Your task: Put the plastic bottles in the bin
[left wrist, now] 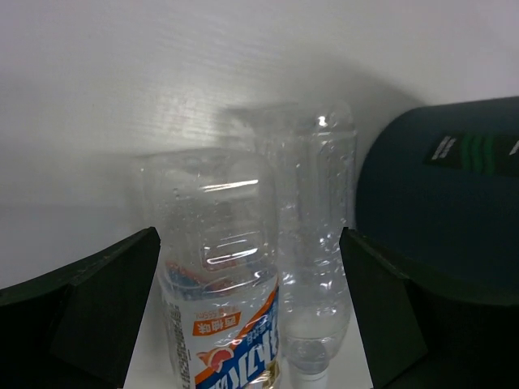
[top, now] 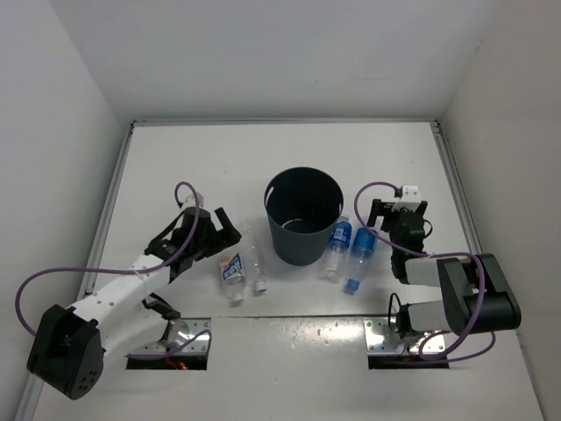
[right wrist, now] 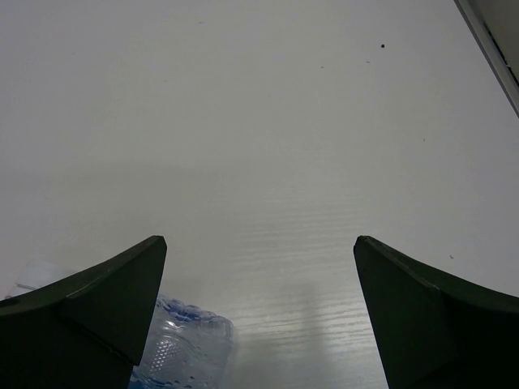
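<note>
On the desk (top: 289,158), seen from above, the bin (top: 298,241) stands upright. Two white-capped bottles (top: 254,259) lie just left of it and two blue-labelled bottles (top: 337,247) just right.

Left wrist: the left fingers (left wrist: 81,316) are spread wide and empty, with the white-capped bottles ahead.

Right wrist: the right fingers (right wrist: 89,300) are wide and empty.

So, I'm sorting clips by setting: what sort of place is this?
Probably a robotics lab cell: white table boxed by white panels, left arm and right arm bolted at its edge, bottles flanking a bin.
</note>
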